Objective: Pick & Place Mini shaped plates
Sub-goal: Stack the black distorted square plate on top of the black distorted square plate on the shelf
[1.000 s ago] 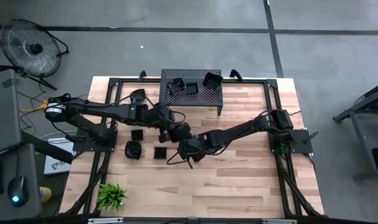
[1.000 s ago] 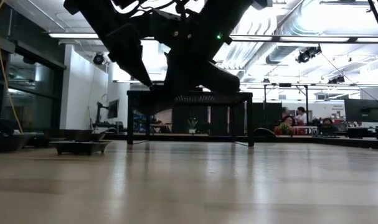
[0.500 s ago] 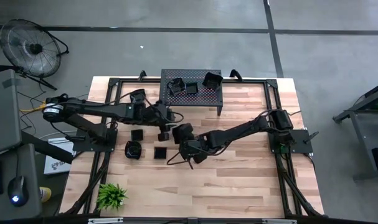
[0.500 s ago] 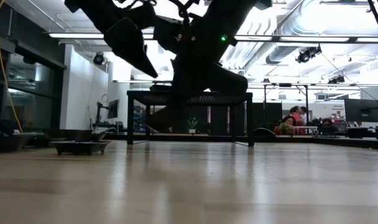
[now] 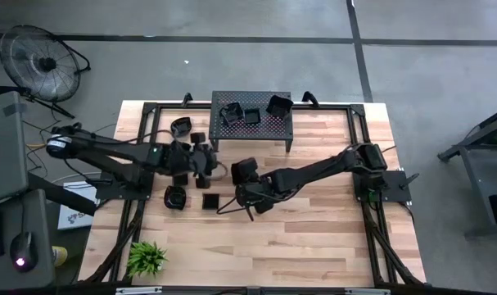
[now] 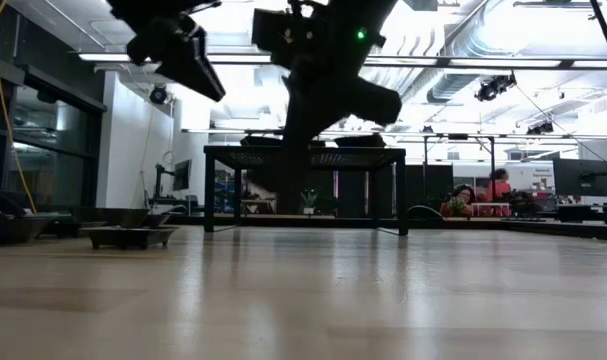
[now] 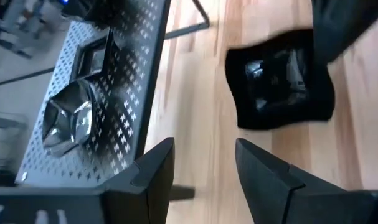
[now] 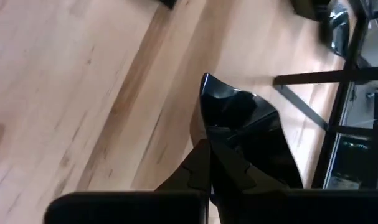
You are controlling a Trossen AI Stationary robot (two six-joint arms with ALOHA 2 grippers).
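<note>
A square plate (image 8: 251, 134) is clamped in the right gripper (image 8: 207, 152) above the counter (image 5: 314, 238). The left gripper (image 7: 204, 165) is spread, empty; three plates (image 5: 250, 111) are carried on the stand (image 5: 268, 127) ahead.

Black perforated metal stand (image 5: 273, 124): one.

Small glossy black plates with raised rims (image 5: 252, 115): three on top of the stand. Four lie in view on the wooden table (image 5: 330, 238) in front of the stand and to its left. One plate (image 5: 245, 170) is raised in front of the stand.

Small green plant (image 5: 147, 257): one, well apart from the stand.
</note>
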